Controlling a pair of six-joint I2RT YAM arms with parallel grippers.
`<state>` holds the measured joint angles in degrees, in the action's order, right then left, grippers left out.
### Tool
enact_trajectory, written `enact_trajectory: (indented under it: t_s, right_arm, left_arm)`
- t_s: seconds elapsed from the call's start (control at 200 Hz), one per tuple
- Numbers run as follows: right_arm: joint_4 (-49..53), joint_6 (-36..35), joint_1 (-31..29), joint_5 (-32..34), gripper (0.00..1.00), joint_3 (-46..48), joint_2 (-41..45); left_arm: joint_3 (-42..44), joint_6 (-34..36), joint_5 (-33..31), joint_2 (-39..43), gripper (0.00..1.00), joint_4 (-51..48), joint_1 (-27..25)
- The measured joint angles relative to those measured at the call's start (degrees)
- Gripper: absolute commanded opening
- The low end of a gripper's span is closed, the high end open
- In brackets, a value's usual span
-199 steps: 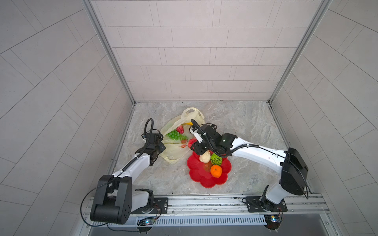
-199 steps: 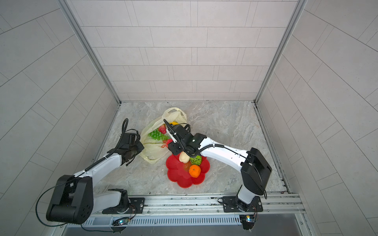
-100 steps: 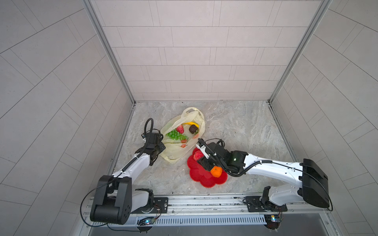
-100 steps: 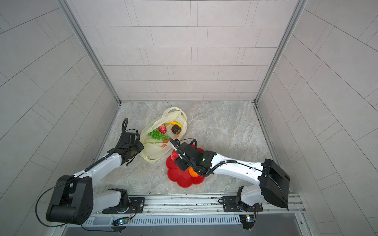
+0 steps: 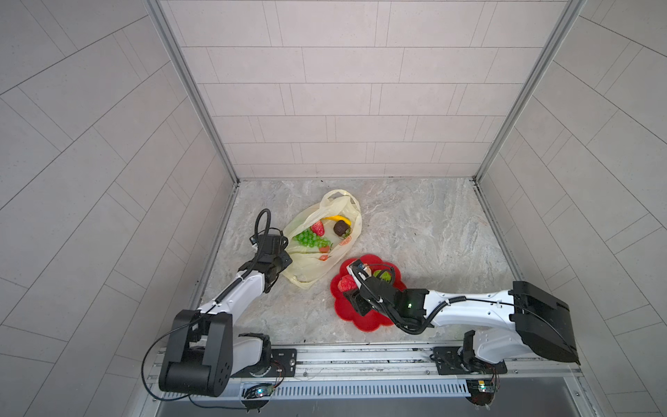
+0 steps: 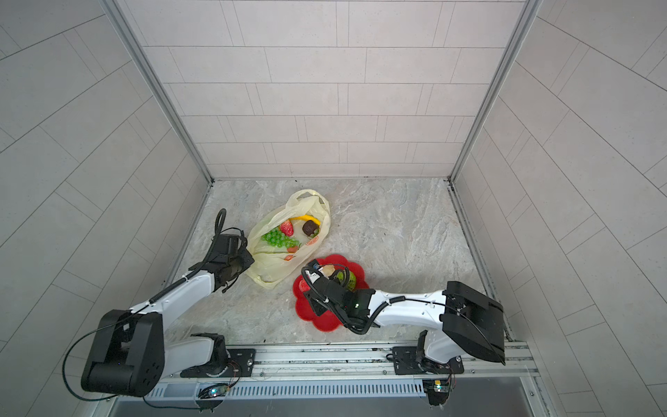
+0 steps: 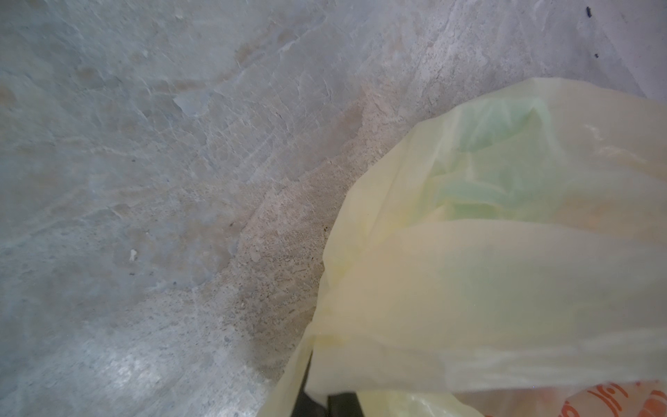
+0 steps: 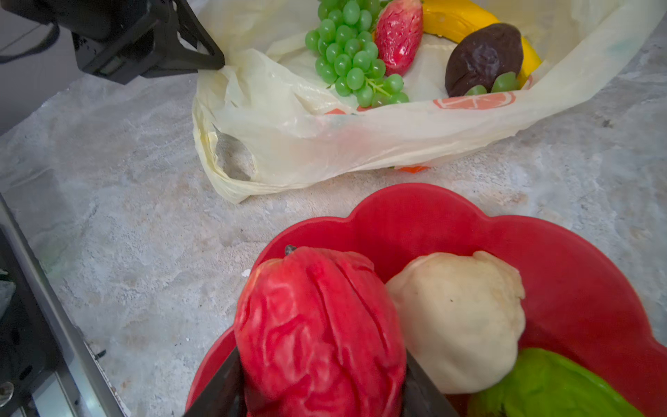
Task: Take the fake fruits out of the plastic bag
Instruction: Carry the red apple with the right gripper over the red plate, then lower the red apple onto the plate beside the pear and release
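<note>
Your right gripper [image 8: 321, 391] clamps the wrinkled red toy fruit [image 8: 317, 317] at the rim of the red flower-shaped plate [image 8: 415, 202]. Your left gripper [image 8: 214, 61] pinches an edge of the crinkly pale-yellow plastic bag [image 8: 325, 140], green grape bunch [image 8: 346, 54] inside. Bare marble tabletop [image 8: 144, 252] lies between.

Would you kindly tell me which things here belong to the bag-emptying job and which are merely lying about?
Belonging to the job:
- plastic bag
- inside it: banana, grape bunch, strawberry, dark brown fruit
- already out: red fruit, cream fruit, green fruit

Merely there:
- red plate, only where taken-out fruits lie
</note>
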<state>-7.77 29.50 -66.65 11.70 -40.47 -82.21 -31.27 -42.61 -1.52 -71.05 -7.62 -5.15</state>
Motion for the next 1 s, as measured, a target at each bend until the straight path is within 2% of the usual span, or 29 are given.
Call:
enact_trajectory:
  t_s: [0.325,0.535,0.756,1.001]
  right_arm:
    - [-7.0,-0.3,-0.5,0.4,0.56,-1.1,-7.8]
    - [-8.8,0.0,-0.5,0.9,0.60,-0.5,-7.9]
    - [-8.8,1.0,-0.5,1.8,0.70,-0.2,-7.9]
    - [-8.7,2.3,-0.5,2.3,0.70,1.6,-7.9]
  left_arm:
    - [0.0,0.0,0.0,0.0,0.00,0.0,0.0]
    - [0.0,0.0,0.0,0.0,0.00,-0.3,0.0]
    - [0.0,0.0,-0.1,0.0,0.00,-0.7,0.0]
    - [0.0,0.0,-0.3,0.1,0.00,-0.9,0.0]
